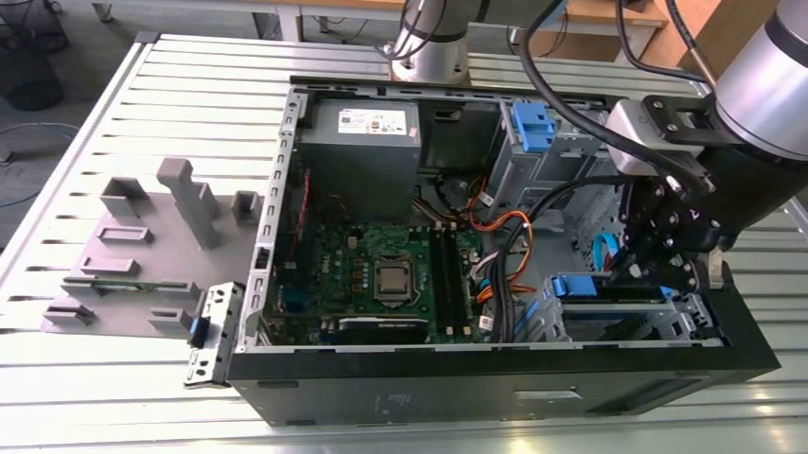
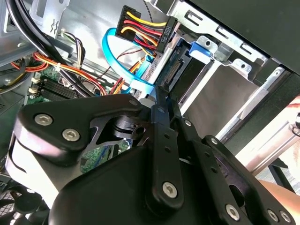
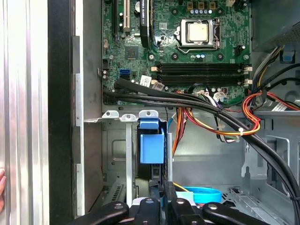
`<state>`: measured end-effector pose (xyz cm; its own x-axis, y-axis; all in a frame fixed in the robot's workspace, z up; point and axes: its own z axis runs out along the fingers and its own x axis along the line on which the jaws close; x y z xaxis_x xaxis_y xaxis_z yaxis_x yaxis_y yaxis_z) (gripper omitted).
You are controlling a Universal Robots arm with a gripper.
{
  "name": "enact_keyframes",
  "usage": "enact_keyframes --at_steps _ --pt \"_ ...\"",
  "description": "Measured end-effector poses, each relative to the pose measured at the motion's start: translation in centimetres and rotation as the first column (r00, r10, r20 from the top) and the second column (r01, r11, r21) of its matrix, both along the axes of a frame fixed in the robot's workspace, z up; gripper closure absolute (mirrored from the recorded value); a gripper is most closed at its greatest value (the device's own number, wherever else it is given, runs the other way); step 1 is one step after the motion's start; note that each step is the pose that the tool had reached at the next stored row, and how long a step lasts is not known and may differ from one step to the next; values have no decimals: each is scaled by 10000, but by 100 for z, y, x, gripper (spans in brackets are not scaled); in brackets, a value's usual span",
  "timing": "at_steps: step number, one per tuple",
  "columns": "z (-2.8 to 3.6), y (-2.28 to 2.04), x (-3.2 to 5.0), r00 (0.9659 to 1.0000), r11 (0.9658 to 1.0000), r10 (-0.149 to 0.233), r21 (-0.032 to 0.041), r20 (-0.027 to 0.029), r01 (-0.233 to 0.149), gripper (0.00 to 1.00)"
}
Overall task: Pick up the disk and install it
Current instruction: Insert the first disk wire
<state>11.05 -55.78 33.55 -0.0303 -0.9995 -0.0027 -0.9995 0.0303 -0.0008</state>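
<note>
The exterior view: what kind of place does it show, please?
Probably a robotics lab or test bench for computer assembly: an open computer case lies on a slatted metal table, a grey fixture block beside it, the gripper inside the case.

The pincer [image 1: 669,270] hangs inside the open computer case [image 1: 505,378], just above the drive cage [image 1: 631,317] where the disk [image 1: 591,287] sits. The motherboard [image 1: 378,265] lies beside the pincer toward the exterior view's left, the power supply [image 1: 363,142] beyond that. The case rests on the table [image 1: 127,378].
</note>
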Motion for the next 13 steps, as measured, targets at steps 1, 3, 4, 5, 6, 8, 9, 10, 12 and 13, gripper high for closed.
enact_keyframes --at_steps 1,3,4,5,6,8,9,10,12,13 --pt "-2 0 0 10000 10000 1 -2 5 -1 84" --pt "-2 0 0 10000 10000 1 -3 7 -1 84" --pt "-3 0 0 10000 10000 0 -3 8 0 84" --pt "-3 0 -1 10000 10000 0 -2 8 0 84" --pt "-6 0 -1 10000 10000 0 -1 8 0 84" --pt "-16 0 -1 10000 10000 0 3 10 0 84" --pt "-19 -1 -1 10000 10000 0 0 12 0 84" --pt "-19 -1 -1 10000 10000 0 -2 12 0 84" --pt "-19 -1 -1 10000 10000 0 -4 12 0 84" --pt "-20 -1 -1 10000 10000 0 -3 12 0 84"
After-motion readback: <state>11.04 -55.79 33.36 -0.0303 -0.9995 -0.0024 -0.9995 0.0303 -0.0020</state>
